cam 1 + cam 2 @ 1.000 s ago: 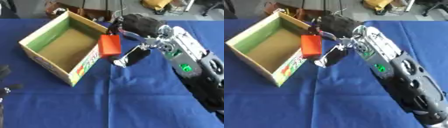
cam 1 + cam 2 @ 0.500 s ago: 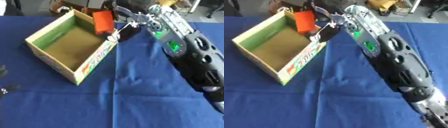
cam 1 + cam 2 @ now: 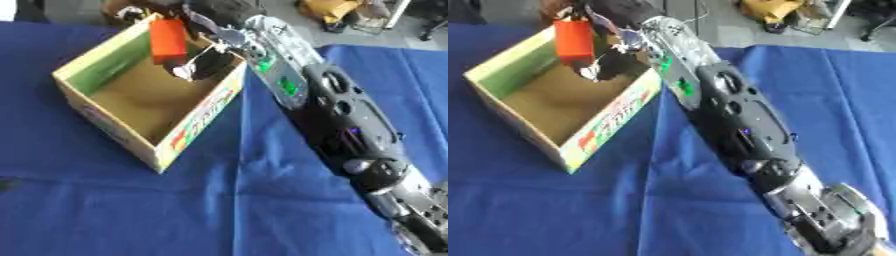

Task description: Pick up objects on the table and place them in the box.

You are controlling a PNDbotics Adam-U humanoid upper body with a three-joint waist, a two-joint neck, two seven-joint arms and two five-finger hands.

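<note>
An open cardboard box (image 3: 98, 118) with green inner walls stands at the upper left of the blue table. My right arm stretches from the lower right up to the box's far corner. My right hand (image 3: 206, 26) is shut on an orange-red block (image 3: 167, 40), holding it upright above the inside of the box, near the far wall. The box floor under the block looks bare. Only a dark fingertip of my left hand shows, at the left edge of the left eye's view.
The blue cloth (image 3: 131, 210) covers the table around the box. Beyond the far edge lie a yellow object (image 3: 337, 11) and some clutter on the floor. A dark fingertip of my left hand shows at the left edge.
My right hand has carried the orange-red block from beside the box's right wall to above its inside. The camera has also shifted, so the box sits elsewhere in the picture.
</note>
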